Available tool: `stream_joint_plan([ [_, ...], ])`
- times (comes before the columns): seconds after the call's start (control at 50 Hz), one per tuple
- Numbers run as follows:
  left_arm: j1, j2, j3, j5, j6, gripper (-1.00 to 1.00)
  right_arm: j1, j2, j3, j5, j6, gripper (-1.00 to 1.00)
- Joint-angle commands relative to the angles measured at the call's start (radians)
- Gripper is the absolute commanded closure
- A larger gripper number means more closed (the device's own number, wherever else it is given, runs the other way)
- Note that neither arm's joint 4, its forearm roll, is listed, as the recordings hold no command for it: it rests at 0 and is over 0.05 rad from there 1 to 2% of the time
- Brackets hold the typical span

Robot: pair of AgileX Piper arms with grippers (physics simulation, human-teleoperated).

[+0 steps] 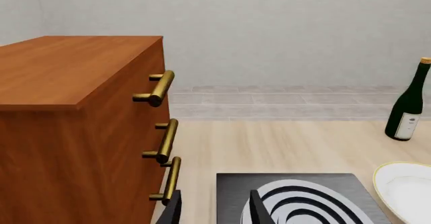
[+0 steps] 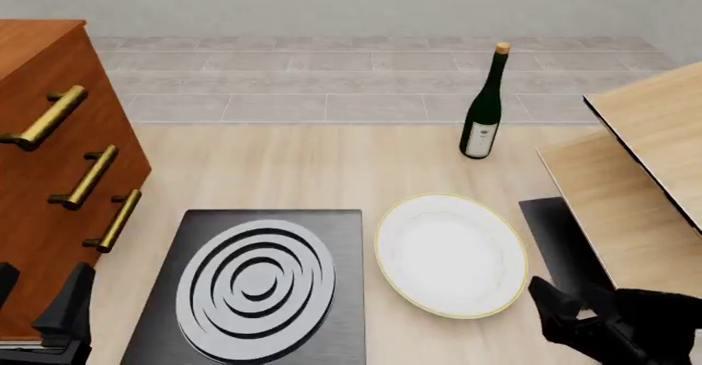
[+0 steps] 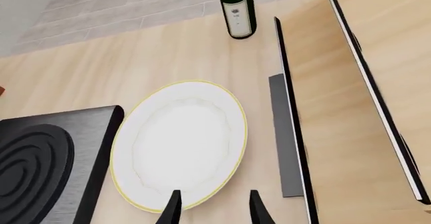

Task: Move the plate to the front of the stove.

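With my right gripper (image 3: 212, 206) spread apart above the plate (image 2: 450, 253) rim, I judge I'm approaching: next, descend and clamp the right edge away from the stove.

The front view looks forward and down from above the counter's (image 2: 329, 168) near edge. The left wrist view sits low and close beside the drawer cabinet (image 1: 74, 133), facing the far wall. The right wrist view looks steeply down, close over the plate (image 3: 178, 143). All three share the stove (image 2: 258, 287), plate and wine bottle (image 2: 482, 118).
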Motion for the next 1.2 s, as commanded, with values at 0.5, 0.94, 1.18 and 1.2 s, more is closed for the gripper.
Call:
stream_joint_plan([
  [0.5,0.0,0.0,0.0,0.0,0.0,-1.0,-0.012,0.459,0.008,-0.424,0.066,-1.0],
  [0.94,0.0,0.0,0.0,0.0,0.0,-1.0,-0.022,0.695,0.008,-0.642,0.077,-1.0],
  [1.18,0.0,0.0,0.0,0.0,0.0,-1.0,-0.026,0.838,0.008,-0.775,0.079,-1.0],
  [1.2,0.0,0.0,0.0,0.0,0.0,-1.0,-0.026,0.848,0.008,-0.786,0.082,-1.0],
])
